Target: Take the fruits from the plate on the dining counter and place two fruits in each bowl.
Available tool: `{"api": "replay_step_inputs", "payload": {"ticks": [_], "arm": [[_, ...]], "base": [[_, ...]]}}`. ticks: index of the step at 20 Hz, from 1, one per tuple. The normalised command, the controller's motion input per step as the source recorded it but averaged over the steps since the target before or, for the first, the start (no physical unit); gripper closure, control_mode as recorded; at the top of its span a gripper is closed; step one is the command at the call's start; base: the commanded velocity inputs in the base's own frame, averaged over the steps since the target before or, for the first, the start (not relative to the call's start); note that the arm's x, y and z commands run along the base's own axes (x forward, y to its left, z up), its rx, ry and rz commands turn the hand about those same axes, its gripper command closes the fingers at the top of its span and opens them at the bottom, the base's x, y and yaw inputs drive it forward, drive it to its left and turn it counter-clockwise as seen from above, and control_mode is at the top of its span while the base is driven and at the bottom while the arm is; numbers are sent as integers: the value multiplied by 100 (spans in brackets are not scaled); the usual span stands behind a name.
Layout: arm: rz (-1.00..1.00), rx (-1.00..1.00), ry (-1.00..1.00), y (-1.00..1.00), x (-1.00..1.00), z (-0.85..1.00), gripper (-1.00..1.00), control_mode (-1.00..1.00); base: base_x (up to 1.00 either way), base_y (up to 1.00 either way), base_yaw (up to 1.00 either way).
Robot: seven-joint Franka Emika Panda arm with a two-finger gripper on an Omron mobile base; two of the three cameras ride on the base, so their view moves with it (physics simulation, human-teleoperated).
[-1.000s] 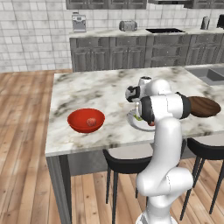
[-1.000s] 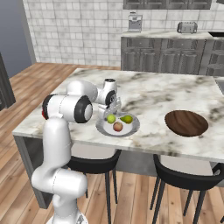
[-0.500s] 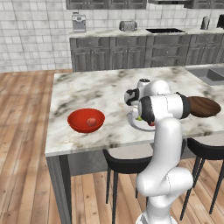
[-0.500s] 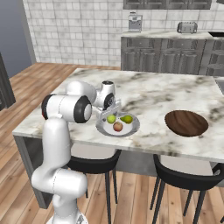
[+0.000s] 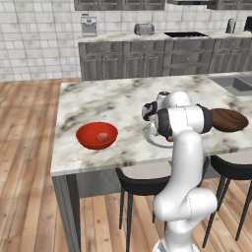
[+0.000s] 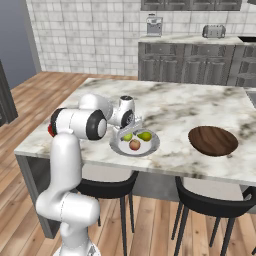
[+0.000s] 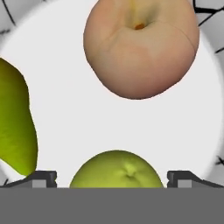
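On the dining counter (image 6: 175, 107) the grey-rimmed plate (image 6: 151, 149) holds one yellow-green pear, one green apple and one reddish round fruit (image 6: 134, 145). My gripper (image 6: 131, 128) hangs low over the plate's left side, open. In the hand view its fingertips (image 7: 41, 178) stand on either side of the green apple (image 7: 117, 169), without closing on it; the reddish fruit (image 7: 140, 43) lies beyond and the pear (image 7: 15, 127) to the left. The red bowl (image 5: 97, 135) holds one reddish fruit (image 5: 103, 137). The dark brown bowl (image 6: 214, 140) has nothing in it.
Black stools (image 6: 210, 205) stand under the counter's near edge. A sink (image 5: 236, 83) is set into the counter's far right. Dark grey cabinets (image 5: 147, 59) with a toaster and a coffee machine line the back wall.
The hand has come down a little closer to the plate, jaws still wide. The fruits and bowls have not moved.
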Motion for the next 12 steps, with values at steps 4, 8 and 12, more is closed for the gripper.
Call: {"api": "replay_step_inputs", "payload": {"ticks": [4,8,12], "arm": [[-10,0,0,0,0,-18,100,-100],[-1,0,0,0,0,0,100,-100],[-1,0,-4,0,1,1,100,-100]], "base": [[0,0,0],[0,0,0],[0,0,0]]}}
